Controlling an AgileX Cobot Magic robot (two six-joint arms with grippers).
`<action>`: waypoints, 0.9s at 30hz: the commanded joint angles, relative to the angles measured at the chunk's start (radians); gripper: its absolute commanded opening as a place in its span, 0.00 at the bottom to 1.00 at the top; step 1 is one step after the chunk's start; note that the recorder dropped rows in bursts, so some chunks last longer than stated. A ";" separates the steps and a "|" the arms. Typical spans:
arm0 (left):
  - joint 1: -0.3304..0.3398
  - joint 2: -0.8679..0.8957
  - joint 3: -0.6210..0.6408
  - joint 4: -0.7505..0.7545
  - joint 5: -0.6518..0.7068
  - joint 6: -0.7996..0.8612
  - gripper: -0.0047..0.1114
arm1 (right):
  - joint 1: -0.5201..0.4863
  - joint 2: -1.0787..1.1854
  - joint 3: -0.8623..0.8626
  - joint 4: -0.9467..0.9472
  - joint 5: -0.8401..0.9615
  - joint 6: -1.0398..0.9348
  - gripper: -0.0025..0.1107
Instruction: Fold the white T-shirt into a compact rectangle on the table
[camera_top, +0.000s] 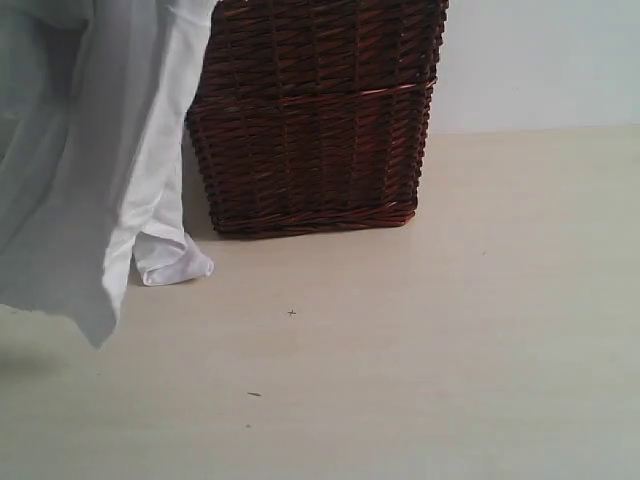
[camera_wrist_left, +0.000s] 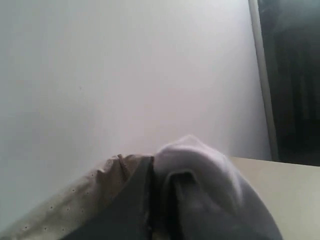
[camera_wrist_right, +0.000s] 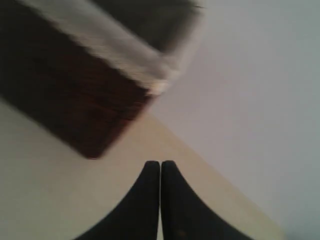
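The white T-shirt hangs in the air at the left of the exterior view, and one end of it rests bunched on the table beside the basket. In the left wrist view my left gripper is shut on a fold of the T-shirt, which bulges over one finger. Neither gripper shows in the exterior view. My right gripper is shut with nothing between its fingers, raised above the table near its edge. The shirt's letters and neck tag are hidden.
A dark brown wicker basket stands at the back of the table, right behind the hanging shirt. Its white lace rim shows blurred in the right wrist view. A pale wall lies behind.
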 joint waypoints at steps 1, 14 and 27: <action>-0.005 -0.003 0.001 -0.024 -0.021 -0.015 0.04 | -0.002 0.013 0.089 0.428 0.040 -0.200 0.21; -0.003 -0.003 0.001 -0.024 -0.036 -0.033 0.04 | 0.054 0.028 0.367 0.622 -0.235 -0.147 0.56; -0.005 -0.003 0.001 -0.024 -0.079 -0.029 0.04 | 0.059 0.127 0.367 0.727 -0.466 -0.245 0.62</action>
